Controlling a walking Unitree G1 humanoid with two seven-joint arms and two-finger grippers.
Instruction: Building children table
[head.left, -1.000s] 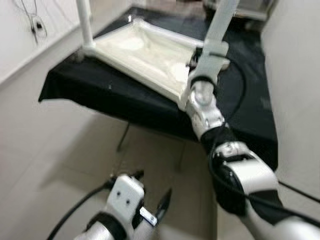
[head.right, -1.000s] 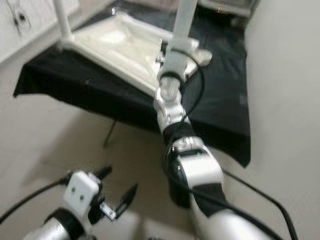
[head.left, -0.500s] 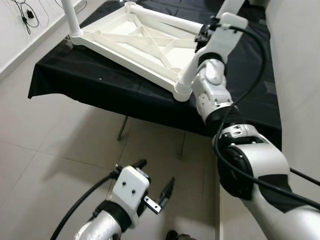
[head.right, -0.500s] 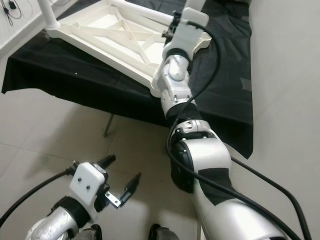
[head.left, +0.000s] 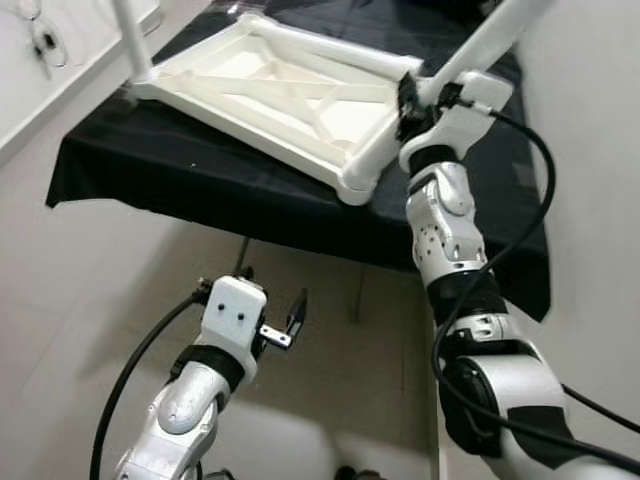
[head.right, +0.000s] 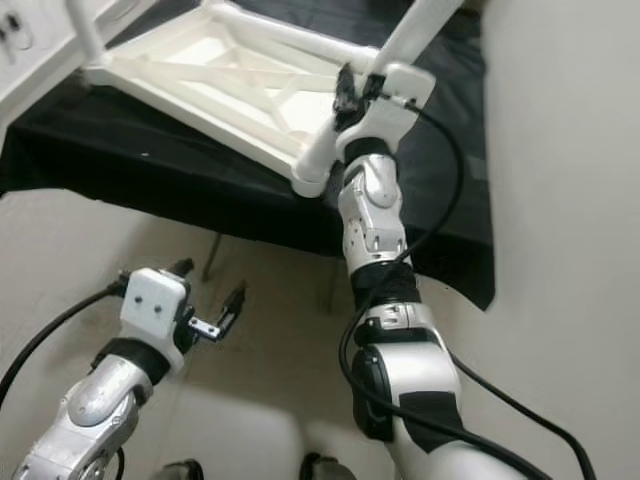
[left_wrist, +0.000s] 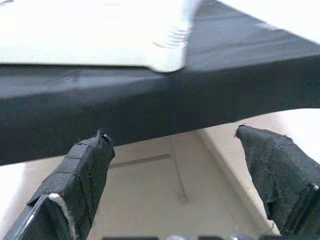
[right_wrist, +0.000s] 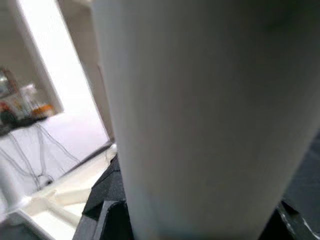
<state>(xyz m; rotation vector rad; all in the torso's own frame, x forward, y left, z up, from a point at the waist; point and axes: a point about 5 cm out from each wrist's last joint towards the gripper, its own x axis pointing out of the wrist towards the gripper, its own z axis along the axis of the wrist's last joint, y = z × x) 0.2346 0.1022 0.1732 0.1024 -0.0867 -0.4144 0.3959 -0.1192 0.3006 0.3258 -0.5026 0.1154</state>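
A white plastic table top (head.left: 290, 95) lies upside down on a black-clothed table (head.left: 200, 185). One white leg (head.left: 130, 40) stands upright in its near left corner. My right gripper (head.left: 412, 95) is shut on another white leg (head.left: 490, 35), which tilts up to the right beside the top's right edge. In the right wrist view that leg (right_wrist: 200, 125) sits between the black fingers (right_wrist: 107, 210). My left gripper (head.left: 272, 295) hangs open and holds nothing, at about table height before the table. Its wrist view faces the top's near corner (left_wrist: 165, 50).
The black cloth (left_wrist: 150, 100) hangs over the table's front edge, with thin metal table legs (head.left: 243, 265) below. A white wall (head.left: 590, 200) runs close on the right. Pale tiled floor (head.left: 80, 300) lies in front, and cables (head.left: 40, 35) hang on the left wall.
My left arm has reached forward toward the black table's edge, fingers still open. The right gripper keeps hold of the leg, which now leans more to the right. The camera has shifted.
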